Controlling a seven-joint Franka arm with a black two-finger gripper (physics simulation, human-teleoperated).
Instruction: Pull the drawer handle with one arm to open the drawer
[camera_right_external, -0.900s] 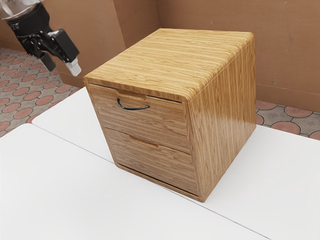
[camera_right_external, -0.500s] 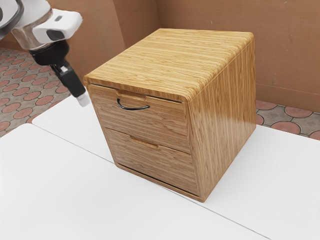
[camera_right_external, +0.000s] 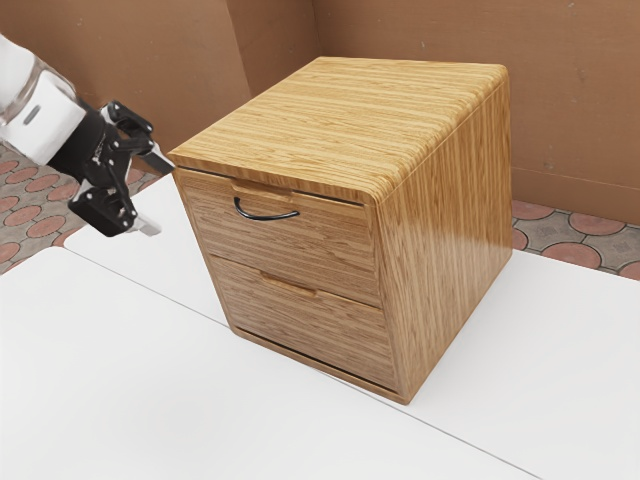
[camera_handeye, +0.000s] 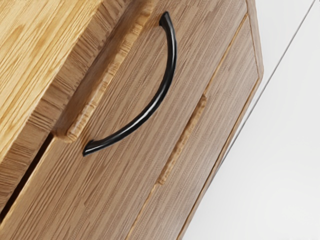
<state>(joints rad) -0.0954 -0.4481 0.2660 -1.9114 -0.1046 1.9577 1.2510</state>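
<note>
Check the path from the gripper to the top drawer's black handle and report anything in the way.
Nothing visible blocks it. The open gripper hangs at the exterior view's left of the wooden cabinet; only air over the white table lies between it and the black handle.

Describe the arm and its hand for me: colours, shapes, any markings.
The arm has a rounded, glossy white shell with a small grey inset mark on it. It ends in a boxy black hand with angular, exposed linkwork and two pale-tipped black fingers. I can make out no cables or lettering.
</note>
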